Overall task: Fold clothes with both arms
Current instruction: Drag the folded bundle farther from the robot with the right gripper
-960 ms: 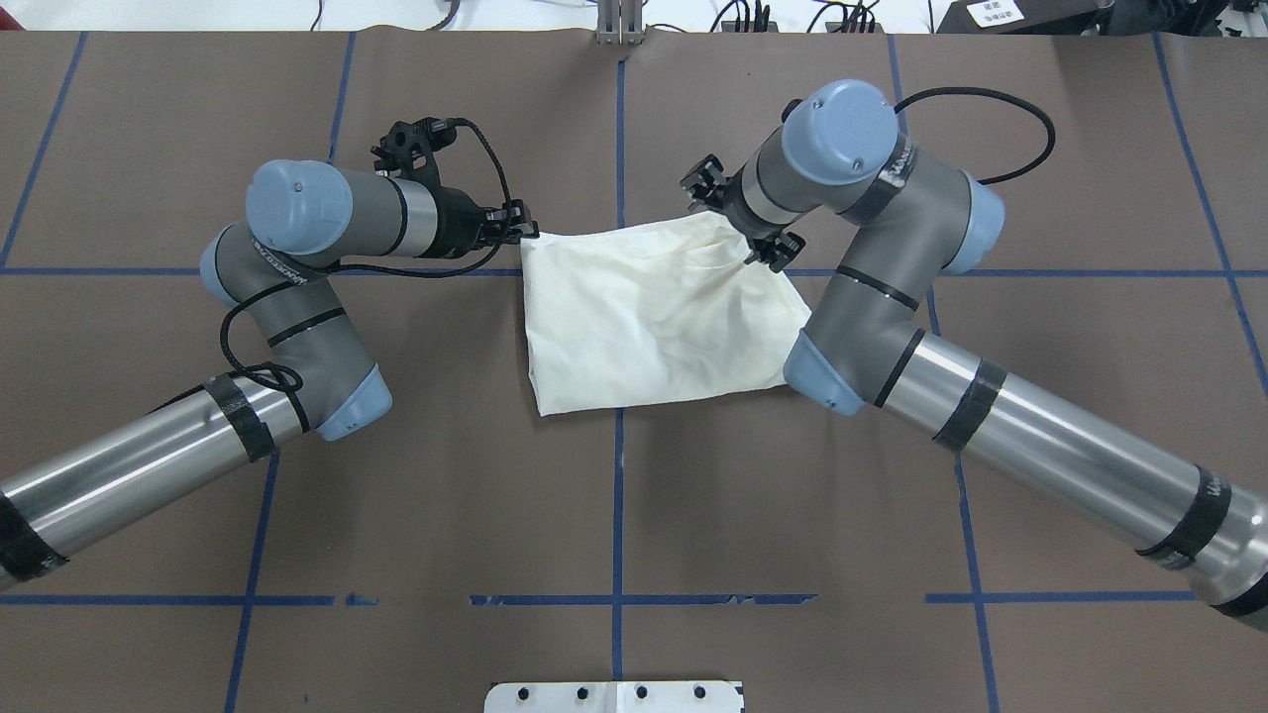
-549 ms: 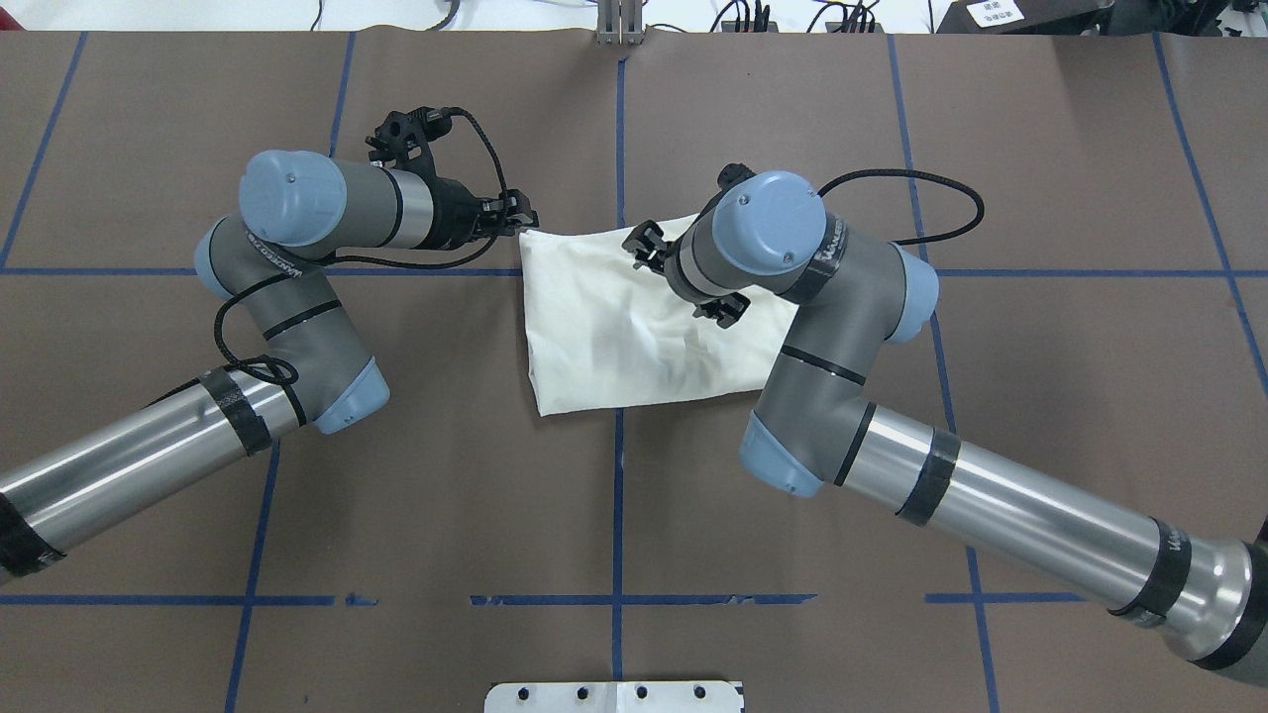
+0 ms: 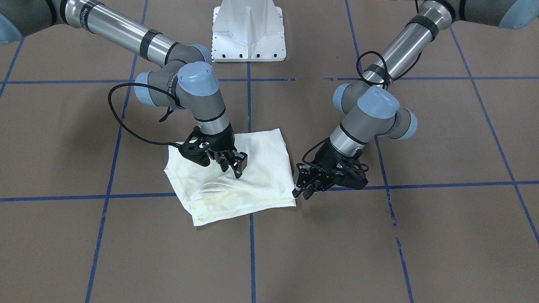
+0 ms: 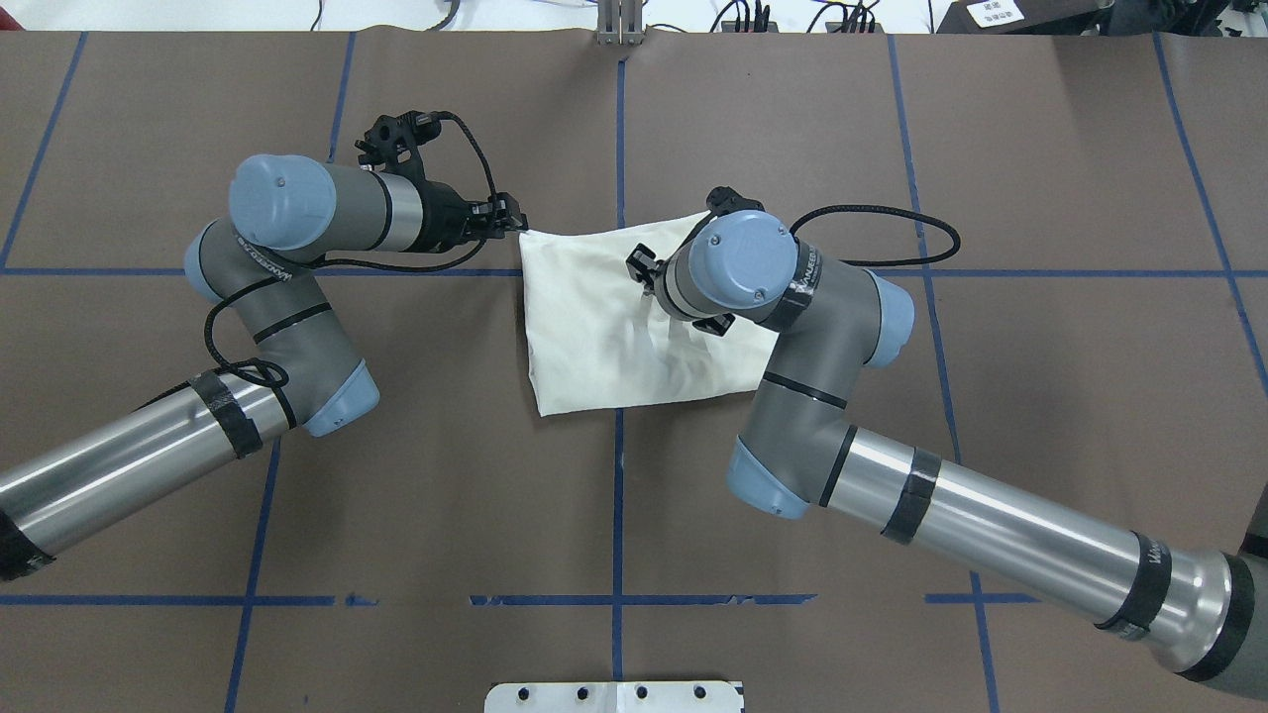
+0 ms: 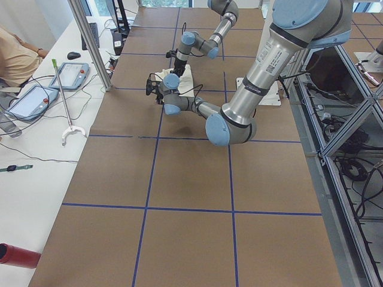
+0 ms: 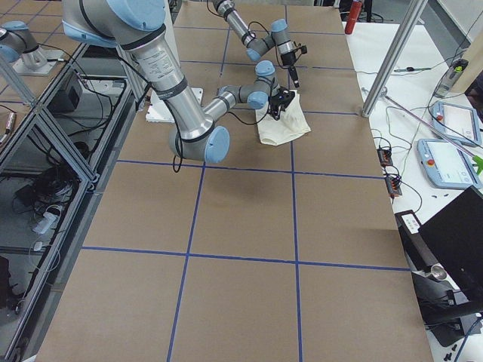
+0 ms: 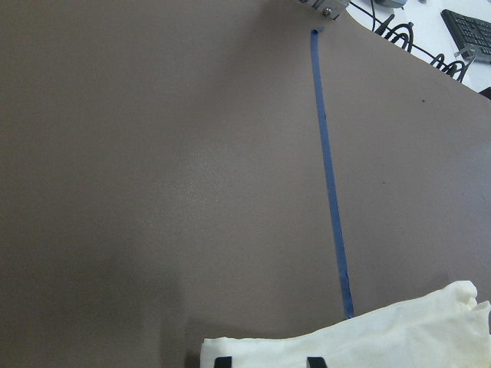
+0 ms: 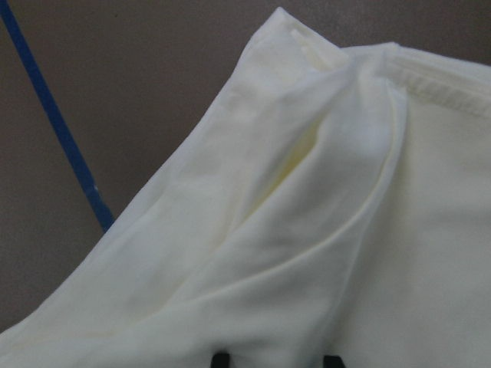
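Note:
The cream shirt (image 4: 584,327) lies folded into a rough rectangle at the table's middle, and its print is hidden. It also shows in the front-facing view (image 3: 261,168). My left gripper (image 3: 302,192) is low on the table beside the shirt's far-left corner and looks open. In the left wrist view the fingertips (image 7: 222,361) stand apart over the shirt's edge (image 7: 383,341). My right gripper (image 3: 235,167) points down over the shirt's middle, open, just above the cloth. In the overhead view its wrist hides it. The right wrist view shows creased cloth (image 8: 307,230) close below.
The white pedestal base (image 3: 248,29) stands at the robot's side of the brown table cover (image 4: 396,515), which is marked with blue tape lines. Along the far edge, a metal post (image 5: 90,42) and a desk with tablets (image 5: 69,75) show in the left side view.
My right arm swung left from the shirt's right edge to over its middle, and the shirt's right side lies as before, partly hidden by the arm. My left gripper drew back slightly from the far-left corner.

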Controlling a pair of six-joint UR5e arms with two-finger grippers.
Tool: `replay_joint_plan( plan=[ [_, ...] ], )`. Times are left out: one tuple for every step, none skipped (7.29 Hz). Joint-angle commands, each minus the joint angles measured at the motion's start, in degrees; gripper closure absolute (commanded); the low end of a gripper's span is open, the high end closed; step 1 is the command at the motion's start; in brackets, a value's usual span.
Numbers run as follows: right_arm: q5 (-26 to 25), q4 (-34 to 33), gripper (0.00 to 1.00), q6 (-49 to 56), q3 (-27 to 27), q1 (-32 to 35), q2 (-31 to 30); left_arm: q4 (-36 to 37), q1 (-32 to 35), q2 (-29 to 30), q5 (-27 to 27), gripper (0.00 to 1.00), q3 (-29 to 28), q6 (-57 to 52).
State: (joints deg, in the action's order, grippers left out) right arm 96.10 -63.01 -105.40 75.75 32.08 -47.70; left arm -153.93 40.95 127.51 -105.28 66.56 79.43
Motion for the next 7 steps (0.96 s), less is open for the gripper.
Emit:
replay_joint_plan(
  plan=[
    [0.31, 2.6, 1.0, 5.36, -10.39, 4.11, 4.25, -0.23, -0.08, -0.6, 0.16, 0.57, 0.15, 0.2],
    [1.1, 5.5, 1.0, 8.78, -13.5, 6.82, 4.37, -0.23, -0.08, -0.6, 0.16, 0.57, 0.15, 0.12],
    [2.67, 5.52, 1.0, 12.29, -15.09, 9.29, 4.37, -0.23, -0.08, -0.6, 0.25, 0.57, 0.15, -0.06],
    [3.91, 5.52, 1.0, 14.59, -15.2, 11.31, 4.11, -0.15, -0.08, -0.69, 0.25, 0.57, 0.15, -0.06],
    [4.35, 5.52, 1.0, 16.27, -15.2, 12.64, 3.84, -0.15, -0.08, -0.69, 0.25, 0.57, 0.15, -0.06],
    [4.71, 5.52, 1.0, 17.41, -15.28, 13.35, 2.8, -0.15, -0.08, -0.69, 0.25, 0.57, 0.15, -0.06],
    [4.71, 5.52, 1.0, 19.86, -16.76, 14.49, 2.44, -0.06, -0.08, -0.69, 0.25, 0.57, 0.15, -0.06]
  ],
)
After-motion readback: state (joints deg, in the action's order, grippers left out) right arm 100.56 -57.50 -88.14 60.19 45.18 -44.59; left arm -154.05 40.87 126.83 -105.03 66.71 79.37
